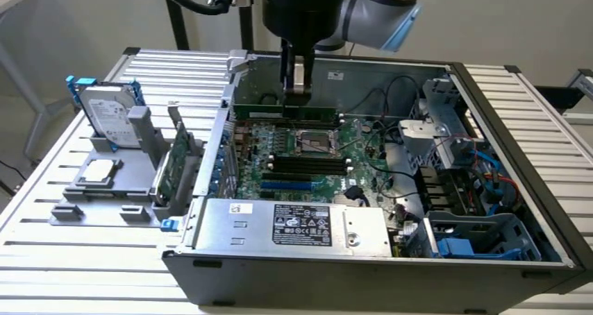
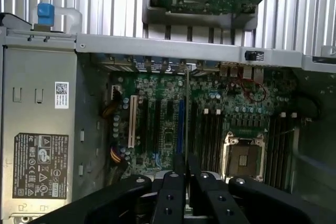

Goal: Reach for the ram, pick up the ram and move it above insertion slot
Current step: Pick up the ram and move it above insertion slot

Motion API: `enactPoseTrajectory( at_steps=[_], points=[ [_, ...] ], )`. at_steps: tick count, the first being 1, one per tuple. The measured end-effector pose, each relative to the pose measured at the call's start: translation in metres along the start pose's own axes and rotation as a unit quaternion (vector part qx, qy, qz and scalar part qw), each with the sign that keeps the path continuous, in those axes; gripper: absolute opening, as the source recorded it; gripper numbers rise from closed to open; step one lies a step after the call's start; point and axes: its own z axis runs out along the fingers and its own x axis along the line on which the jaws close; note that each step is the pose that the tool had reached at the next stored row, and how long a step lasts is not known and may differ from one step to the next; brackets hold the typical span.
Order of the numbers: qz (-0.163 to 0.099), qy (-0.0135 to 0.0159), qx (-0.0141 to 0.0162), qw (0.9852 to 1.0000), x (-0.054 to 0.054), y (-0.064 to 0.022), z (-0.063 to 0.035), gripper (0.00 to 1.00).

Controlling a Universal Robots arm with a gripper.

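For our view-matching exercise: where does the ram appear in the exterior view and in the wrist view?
Exterior view: the ram hangs level in the gripper, over the motherboard.
Wrist view: the ram, edge-on, between the fingers.
Shared landmark: the CPU socket.

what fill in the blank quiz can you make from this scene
1. The gripper is shut on the ____.
2. The ram is held over the ____ inside the open computer case.
3. The hard drive stands outside the case, on the exterior view's ____.
Missing words: ram; motherboard; left.
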Motion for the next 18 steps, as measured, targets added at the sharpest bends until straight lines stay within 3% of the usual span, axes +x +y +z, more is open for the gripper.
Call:
enactPoseTrajectory(
  at_steps=[9, 18],
  points=[
    [0.000, 0.0004, 0.0000, 1.0000, -0.033, -0.0213, 0.0125, 0.14],
    [0.000, 0.0017, -0.0001, 1.0000, -0.070, -0.0349, 0.0233, 0.14]
  ],
)
